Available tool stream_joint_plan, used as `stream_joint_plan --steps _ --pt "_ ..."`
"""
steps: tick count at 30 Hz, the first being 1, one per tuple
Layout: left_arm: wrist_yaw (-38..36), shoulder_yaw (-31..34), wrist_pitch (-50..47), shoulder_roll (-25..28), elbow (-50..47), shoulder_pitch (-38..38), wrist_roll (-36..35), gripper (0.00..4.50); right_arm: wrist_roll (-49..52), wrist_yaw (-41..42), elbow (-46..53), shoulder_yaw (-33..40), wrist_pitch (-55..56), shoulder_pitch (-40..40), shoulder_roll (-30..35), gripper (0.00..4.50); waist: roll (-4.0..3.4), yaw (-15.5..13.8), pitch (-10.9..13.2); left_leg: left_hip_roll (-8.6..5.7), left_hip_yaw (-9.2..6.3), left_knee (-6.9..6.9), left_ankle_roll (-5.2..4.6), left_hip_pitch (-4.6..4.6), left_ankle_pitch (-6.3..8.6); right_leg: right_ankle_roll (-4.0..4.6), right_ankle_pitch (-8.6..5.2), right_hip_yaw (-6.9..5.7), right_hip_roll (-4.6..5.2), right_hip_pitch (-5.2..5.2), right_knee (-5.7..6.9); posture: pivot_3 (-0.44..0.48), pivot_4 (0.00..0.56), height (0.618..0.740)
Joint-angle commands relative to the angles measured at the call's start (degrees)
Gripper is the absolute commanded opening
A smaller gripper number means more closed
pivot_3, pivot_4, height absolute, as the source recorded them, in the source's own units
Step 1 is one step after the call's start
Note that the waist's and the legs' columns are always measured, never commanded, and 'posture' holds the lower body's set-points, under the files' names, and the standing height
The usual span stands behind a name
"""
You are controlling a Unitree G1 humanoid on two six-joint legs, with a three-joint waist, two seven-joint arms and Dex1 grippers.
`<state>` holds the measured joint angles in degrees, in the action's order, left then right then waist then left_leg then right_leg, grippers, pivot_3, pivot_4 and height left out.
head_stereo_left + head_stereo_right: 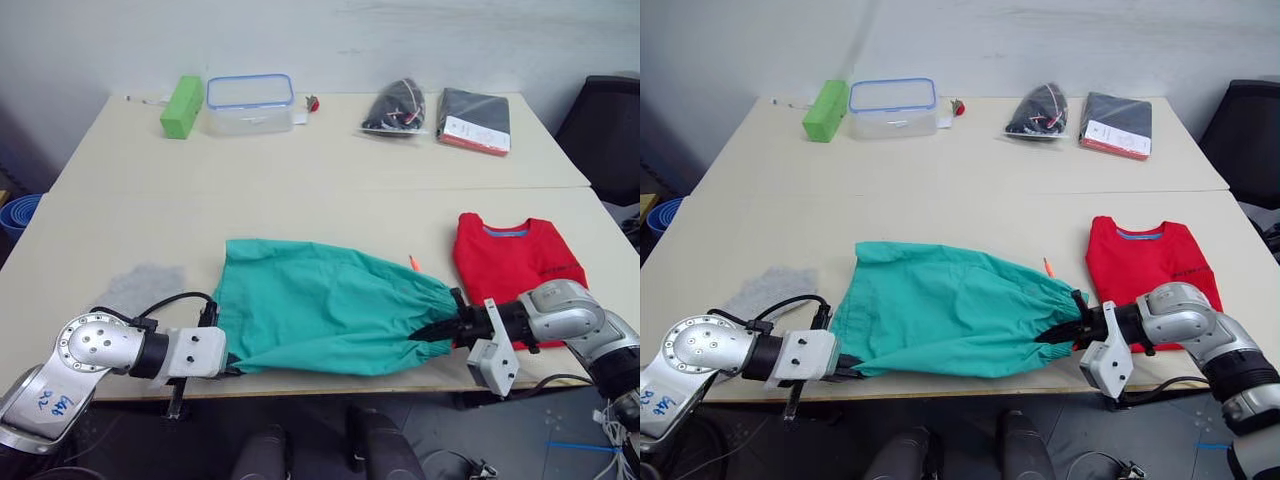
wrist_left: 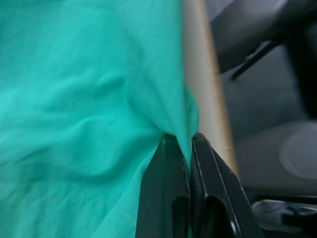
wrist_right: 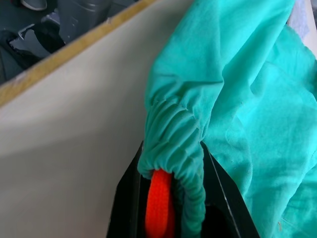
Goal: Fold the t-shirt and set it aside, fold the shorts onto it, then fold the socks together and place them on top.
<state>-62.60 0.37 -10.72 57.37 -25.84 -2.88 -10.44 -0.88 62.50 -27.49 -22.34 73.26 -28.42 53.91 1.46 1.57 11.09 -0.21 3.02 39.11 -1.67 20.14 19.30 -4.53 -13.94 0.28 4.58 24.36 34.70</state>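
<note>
Both grippers are working at the near table edge, each clamping 1 end of the shorts [image 1: 325, 310]. On the robot's left, the left gripper [image 2: 189, 148] is pinching a thin fold of teal cloth at the leg-hem corner, its 2 fingers nearly closed on it. At the other end, the right gripper [image 3: 171, 198] is squeezing the gathered waistband, with the orange drawstring [image 3: 159, 203] bunching between its fingers.

As for progress, the t-shirt [image 1: 515, 262] is lying folded into a compact red block on the right side of the table [image 1: 330, 215], just beyond the right gripper, so that 1st step looks finished. Lying spread flat along the front edge, the shorts are not yet resting on the t-shirt; judging by the 2 grips, folding them is only getting started. Beside the hem on the left, the socks [image 1: 768, 290] are sitting loose and unpaired-looking, so folding them together and stacking them on top is still waiting.
</note>
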Motion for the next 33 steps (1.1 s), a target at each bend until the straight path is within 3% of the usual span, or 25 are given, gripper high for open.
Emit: stream_joint_plan --steps 1,4,7,10,11,15,18,22,28,31,33 --pt "1.20 0.60 0.01 -0.83 1.01 -0.54 0.20 0.00 1.66 -0.51 0.40 -0.72 -0.93 0.52 1.65 0.83 0.00 0.01 0.00 0.02 0.00 -0.01 0.04 0.00 0.01 -0.16 0.09 -0.02 -0.02 0.05 0.10 0.000 0.150 0.740" --pt "-0.90 3.85 -2.77 -0.30 0.74 -3.62 -4.41 0.67 4.86 -1.32 4.43 1.64 -5.87 4.34 4.93 1.81 -0.01 0.01 0.00 0.10 -0.01 -0.06 0.13 0.03 0.03 -0.17 0.09 -0.05 -0.07 0.15 0.16 0.000 0.150 0.740" --pt "-4.86 12.23 -11.54 1.42 -1.89 -7.16 -15.34 1.60 10.26 -3.08 11.64 5.97 -13.15 9.95 9.73 2.91 -0.02 0.00 0.01 0.15 -0.03 -0.10 0.16 0.04 0.04 -0.08 0.03 -0.08 -0.07 0.18 0.18 0.000 0.150 0.740" --pt "-5.83 19.86 -20.97 2.43 -1.86 -4.49 -26.85 2.59 18.61 -3.38 21.19 10.99 -25.23 18.15 15.97 3.99 -0.04 -0.24 0.02 0.17 -0.11 -0.07 0.22 0.00 0.00 0.07 -0.06 -0.11 -0.05 0.14 0.24 0.000 0.150 0.740" --pt "-5.32 21.36 -24.41 2.91 -0.97 -1.44 -30.90 2.88 22.96 -3.38 25.03 13.46 -30.66 21.71 18.32 4.01 -0.11 -0.60 0.02 0.17 -0.17 -0.07 0.27 0.01 -0.03 0.20 -0.13 -0.14 -0.04 0.12 0.23 0.000 0.150 0.740" --pt "-0.35 18.97 -33.21 1.88 1.77 12.16 -38.20 2.88 40.08 -5.30 38.35 23.56 -53.85 30.91 23.12 4.01 -0.16 -1.40 0.00 0.17 -0.32 -0.05 0.42 -0.02 -0.13 0.15 -0.12 -0.26 -0.10 0.04 0.30 0.000 0.150 0.740" --pt "4.66 10.17 -34.81 -1.14 3.90 20.44 -32.96 2.88 46.34 -11.11 44.30 25.93 -67.70 29.00 20.35 4.01 -0.19 -1.36 -0.02 0.17 -0.34 -0.05 0.45 -0.04 -0.15 -0.17 0.06 -0.28 -0.15 0.02 0.31 0.000 0.150 0.740" --pt "11.45 -2.60 -30.36 -11.60 11.65 29.60 -21.95 1.93 46.69 -21.09 50.01 19.36 -82.42 19.88 9.64 3.05 -0.09 -1.45 -0.08 0.17 -0.36 -0.06 0.53 0.06 -0.14 -0.22 0.09 -0.30 -0.25 0.08 0.20 0.000 0.150 0.740" --pt "12.39 -9.08 -24.52 -19.24 19.40 31.56 -14.34 0.04 37.52 -25.89 50.16 9.87 -92.92 10.60 -5.97 0.90 -0.04 -1.37 -0.08 0.21 -0.30 -0.06 0.56 0.42 -0.16 -0.25 0.11 -0.25 -0.34 0.50 0.16 0.000 0.150 0.740" --pt "14.41 -9.86 -20.42 -22.34 24.62 32.26 -10.41 0.00 31.59 -23.90 46.49 5.83 -93.81 8.63 -10.24 0.02 -0.02 -1.51 -0.09 0.17 -0.30 -0.03 0.51 0.57 -0.16 -0.25 0.11 -0.27 -0.29 0.65 0.17 0.000 0.150 0.740" --pt "16.72 -9.20 -19.64 -24.75 27.52 33.07 -9.07 0.00 25.98 -22.38 43.14 2.76 -92.71 7.57 -11.92 0.02 -0.01 -1.64 -0.10 0.09 -0.33 -0.02 0.42 0.61 -0.19 -0.28 0.12 -0.32 -0.21 0.64 0.17 0.000 0.150 0.740"
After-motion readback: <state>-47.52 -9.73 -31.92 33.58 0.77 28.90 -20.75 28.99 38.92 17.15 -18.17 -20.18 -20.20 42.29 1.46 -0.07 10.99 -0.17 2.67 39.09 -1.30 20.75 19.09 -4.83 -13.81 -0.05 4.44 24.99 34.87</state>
